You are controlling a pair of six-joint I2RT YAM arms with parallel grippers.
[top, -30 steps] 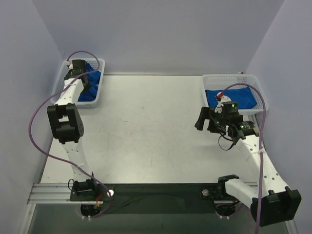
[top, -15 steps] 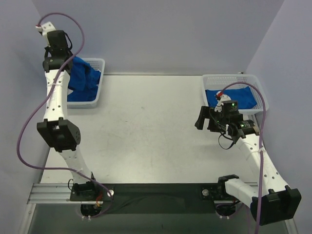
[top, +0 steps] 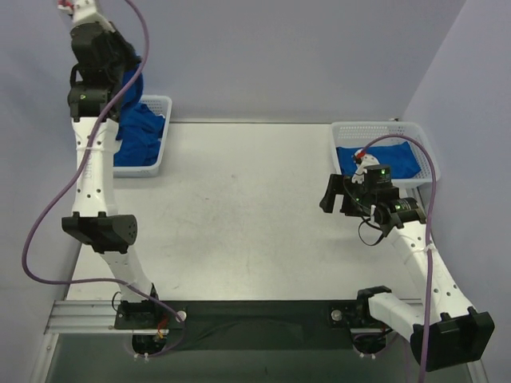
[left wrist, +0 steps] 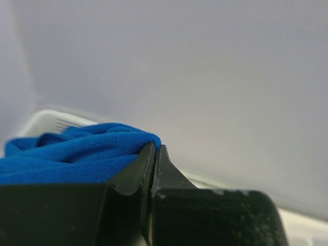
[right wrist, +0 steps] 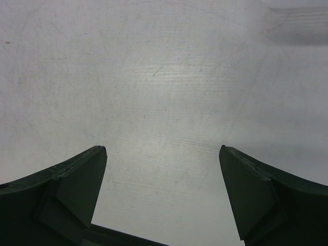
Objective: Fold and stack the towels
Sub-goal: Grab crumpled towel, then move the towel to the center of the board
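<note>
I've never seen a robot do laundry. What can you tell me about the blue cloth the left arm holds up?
The royal-blue soft cloth towel shows a fine ribbed weave. The left gripper is shut on a bunched fold of it, high above the table. From there it hangs crumpled, draping down into the white plastic mesh basket at the table's far left corner.

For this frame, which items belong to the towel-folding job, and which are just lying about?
Job:
royal-blue cloth towel pinched in the shut left hand
blue towel heap, far left
flat blue towel, far right

Lying about:
left white plastic mesh basket
right white plastic mesh basket
grey table
</note>
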